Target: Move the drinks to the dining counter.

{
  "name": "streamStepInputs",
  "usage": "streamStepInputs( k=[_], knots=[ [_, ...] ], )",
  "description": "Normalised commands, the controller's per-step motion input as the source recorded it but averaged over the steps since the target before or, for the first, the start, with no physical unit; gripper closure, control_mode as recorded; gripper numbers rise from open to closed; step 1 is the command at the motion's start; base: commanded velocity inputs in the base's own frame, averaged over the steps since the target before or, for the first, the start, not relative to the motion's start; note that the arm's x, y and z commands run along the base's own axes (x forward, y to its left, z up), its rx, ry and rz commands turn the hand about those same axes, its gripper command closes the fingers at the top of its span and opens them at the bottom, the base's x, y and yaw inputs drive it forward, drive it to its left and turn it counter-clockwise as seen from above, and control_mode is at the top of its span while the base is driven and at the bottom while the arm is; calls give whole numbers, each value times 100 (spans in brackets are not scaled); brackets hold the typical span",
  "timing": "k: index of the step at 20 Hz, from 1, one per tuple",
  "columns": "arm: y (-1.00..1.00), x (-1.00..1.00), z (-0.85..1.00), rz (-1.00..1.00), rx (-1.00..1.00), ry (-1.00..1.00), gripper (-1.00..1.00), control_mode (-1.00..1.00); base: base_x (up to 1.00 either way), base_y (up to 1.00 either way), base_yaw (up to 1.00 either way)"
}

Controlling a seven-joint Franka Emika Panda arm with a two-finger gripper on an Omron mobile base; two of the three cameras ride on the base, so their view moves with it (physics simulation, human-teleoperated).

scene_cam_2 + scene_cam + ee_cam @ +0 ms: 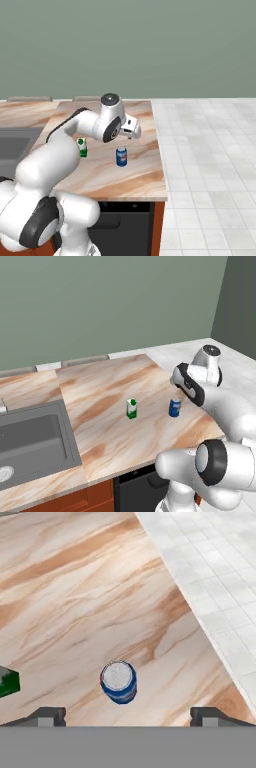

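Observation:
Both drinks stand upright on the marble dining counter [100, 386] [142, 177] [75, 587]. The white carton with green base and top [131, 408] [82, 147] is left of the blue can [174, 407] [121, 156]. My gripper [178, 381] [134, 129] [129, 716] hangs above the can, open and holding nothing. The hand view looks down on the can's silver top [118, 682], which lies between the two fingertips and a little ahead of them. The carton's edge [7, 682] shows at the far left of that view.
A grey sink [30, 438] [12, 145] is set into the counter to the left. The counter ends just right of the can, beyond which is white tiled floor [210, 150] [215, 557]. A dark appliance front [135, 488] [125, 225] sits below the counter edge.

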Motion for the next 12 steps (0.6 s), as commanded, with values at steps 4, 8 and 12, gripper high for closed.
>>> streamStepInputs(
  k=[4, 8, 12],
  knots=[
    [0, -100, 53, 0, 0, -15, -100, -100, 0, 0, 0],
    [7, -100, 73, 0, 0, -21, -100, -100, 0, 0, 0],
    [56, -100, 74, 0, 0, -24, -100, -100, 0, 0, 0]
  ],
)
